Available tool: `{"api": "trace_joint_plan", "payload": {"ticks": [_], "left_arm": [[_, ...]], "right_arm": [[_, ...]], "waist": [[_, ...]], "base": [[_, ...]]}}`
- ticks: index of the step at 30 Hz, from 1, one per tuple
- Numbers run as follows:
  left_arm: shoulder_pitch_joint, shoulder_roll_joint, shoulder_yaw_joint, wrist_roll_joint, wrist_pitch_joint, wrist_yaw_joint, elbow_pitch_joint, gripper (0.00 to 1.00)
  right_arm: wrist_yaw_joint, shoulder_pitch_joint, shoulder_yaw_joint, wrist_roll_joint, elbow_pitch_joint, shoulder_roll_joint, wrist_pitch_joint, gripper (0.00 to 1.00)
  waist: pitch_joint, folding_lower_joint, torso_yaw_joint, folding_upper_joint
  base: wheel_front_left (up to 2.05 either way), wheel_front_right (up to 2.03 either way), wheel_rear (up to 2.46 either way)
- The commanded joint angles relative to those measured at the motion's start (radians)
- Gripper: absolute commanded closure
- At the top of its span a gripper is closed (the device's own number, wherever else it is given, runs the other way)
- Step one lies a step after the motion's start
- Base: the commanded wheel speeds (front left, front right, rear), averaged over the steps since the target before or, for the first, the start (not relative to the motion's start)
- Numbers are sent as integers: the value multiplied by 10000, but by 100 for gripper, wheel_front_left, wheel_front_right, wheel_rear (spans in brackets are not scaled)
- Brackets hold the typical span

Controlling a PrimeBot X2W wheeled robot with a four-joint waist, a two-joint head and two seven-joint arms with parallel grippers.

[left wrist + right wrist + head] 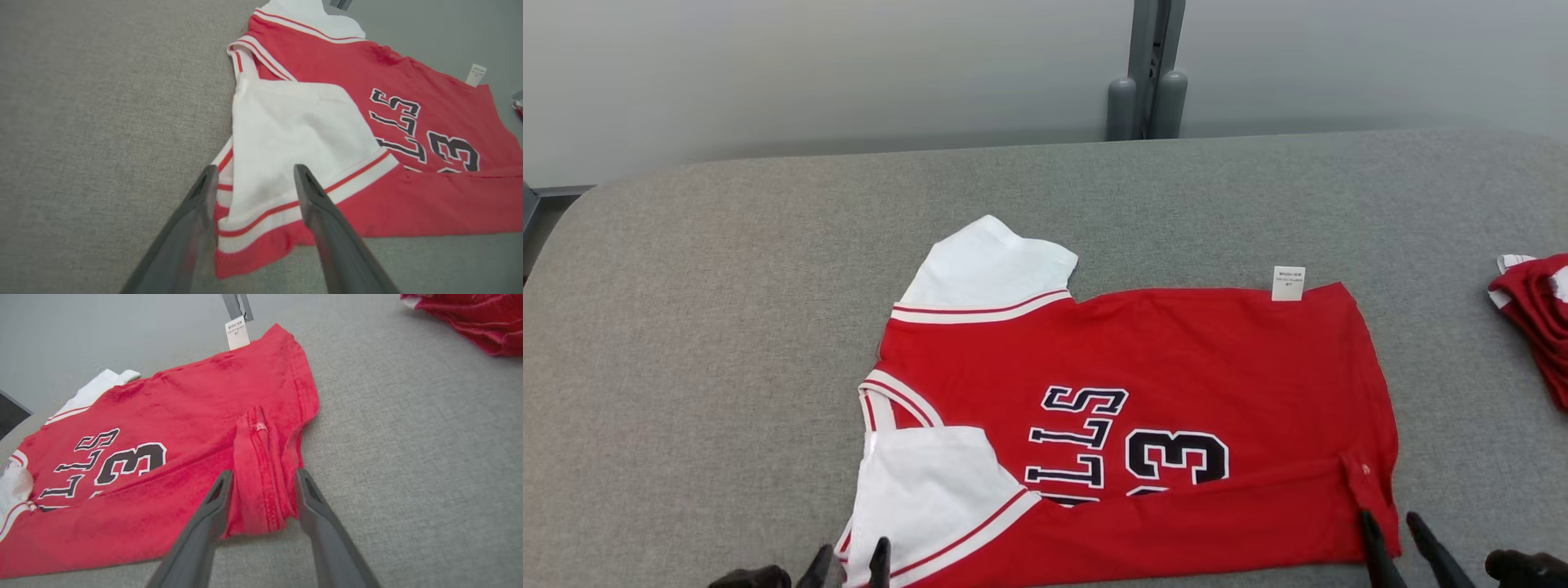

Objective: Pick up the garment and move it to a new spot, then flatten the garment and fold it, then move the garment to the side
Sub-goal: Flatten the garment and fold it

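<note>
where folded, garment [347, 73] between left gripper's [255, 173] jaws

My grey fabric-covered table [727, 327] carries a red jersey with white sleeves [1176, 359], lying flat from my left pincer [852, 549] across to my right pincer [1387, 516]; a red cloth heap [1535, 318] sits farther right.
</note>
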State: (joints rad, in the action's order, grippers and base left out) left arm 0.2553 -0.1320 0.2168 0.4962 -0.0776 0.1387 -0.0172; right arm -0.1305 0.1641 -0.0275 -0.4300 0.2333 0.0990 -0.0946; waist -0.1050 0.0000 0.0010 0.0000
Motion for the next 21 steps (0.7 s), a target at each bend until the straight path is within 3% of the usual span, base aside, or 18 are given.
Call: {"api": "trace_joint_plan", "payload": {"ticks": [1,12,21], "left_arm": [[-296,-132,-27,-199,99,127,81,0],[-1459,-479,-382,-1478,1795,690,867,0],[-1959,-426,-337,-1650,2049,849,968,0]], "right_arm": [[-3,-42,86,100,-274,82,-200,0],[-3,-942,696,1195,-2576,249,-655,0],[-3,-895,726,1405,-3112,92,-237,0]], "waist": [[17,0,-26,0],[37,0,-202,0],[-185,0,-131,0]], "base": [[0,0,0],[0,0,0],[0,0,0]]}}
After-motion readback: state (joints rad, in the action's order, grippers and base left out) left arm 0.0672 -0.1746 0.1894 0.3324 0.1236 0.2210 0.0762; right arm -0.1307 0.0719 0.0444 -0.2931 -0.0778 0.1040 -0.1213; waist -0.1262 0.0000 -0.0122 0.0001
